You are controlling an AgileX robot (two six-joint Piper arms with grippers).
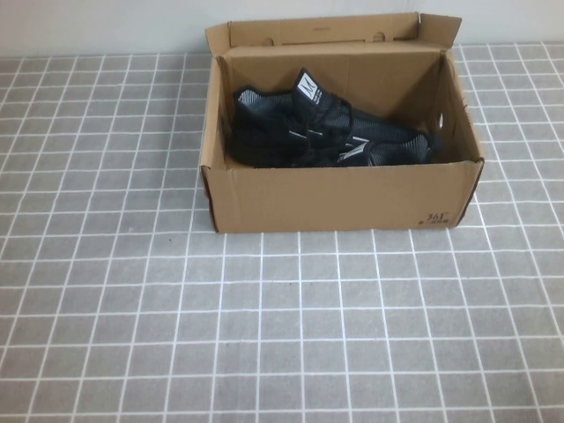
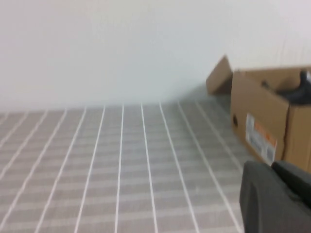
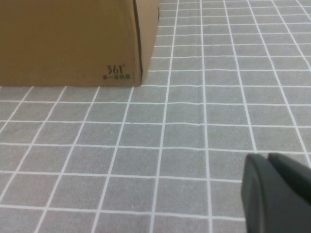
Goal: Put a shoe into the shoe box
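The brown cardboard shoe box [image 1: 339, 198] stands open at the far middle of the table, its lid flap [image 1: 326, 31] folded up at the back. A black knit sneaker [image 1: 330, 123] with a white tongue label lies inside, toe to the right; a second black shoe seems to lie beside it. My left gripper [image 2: 272, 165] is shut and empty, left of the box [image 2: 260, 121], where a black shoe part [image 2: 301, 90] shows above the rim. My right gripper [image 3: 267, 156] is shut and empty, in front of the box corner [image 3: 73, 43] with the "361" print. Neither arm shows in the high view.
The table is covered by a grey cloth with a white grid [image 1: 282, 335]. A white wall [image 2: 121, 48] runs behind the table. A white and orange label [image 2: 260, 138] is on the box's left end.
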